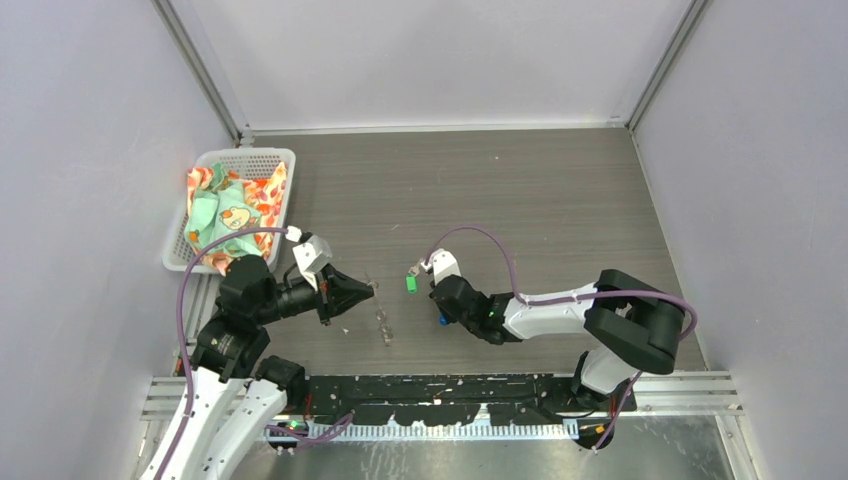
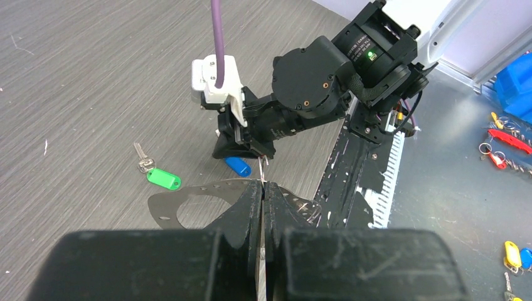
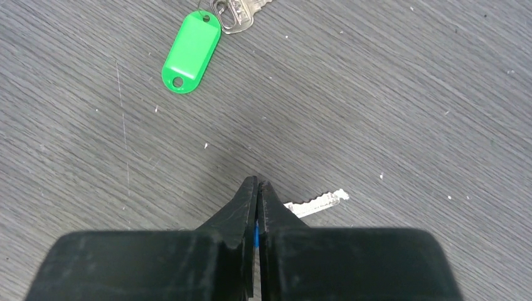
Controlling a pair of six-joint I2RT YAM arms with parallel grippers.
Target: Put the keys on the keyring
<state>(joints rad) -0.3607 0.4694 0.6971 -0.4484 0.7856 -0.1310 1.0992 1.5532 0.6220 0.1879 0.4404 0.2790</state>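
Left wrist view: left gripper [image 2: 262,184] closed, pinching the keyring [image 2: 162,210]; right gripper [image 3: 257,185], just beyond the keyring, closed on the blue key [image 2: 237,165]. Green key [image 2: 163,178] lies loose beside the keyring; neither threaded yet.

The table [image 1: 560,200] is grey-brown, with a fine streaked wood grain flecked with tiny white specks. The green-headed key [image 3: 191,53] has a bright green tag and a silver blade, while the blue-headed key [image 2: 237,165] shows a strong plain blue. The keyring [image 2: 160,207] is dull silver-grey, dotted, I think, with small dark holes. The left gripper [image 2: 261,188] and right gripper [image 3: 257,185] are both matt black. A purple cable [image 2: 218,37] runs into a white housing. The basket [image 1: 245,152] is white lattice, and the cloth [image 1: 235,205] in it is mint green with an orange-red print.
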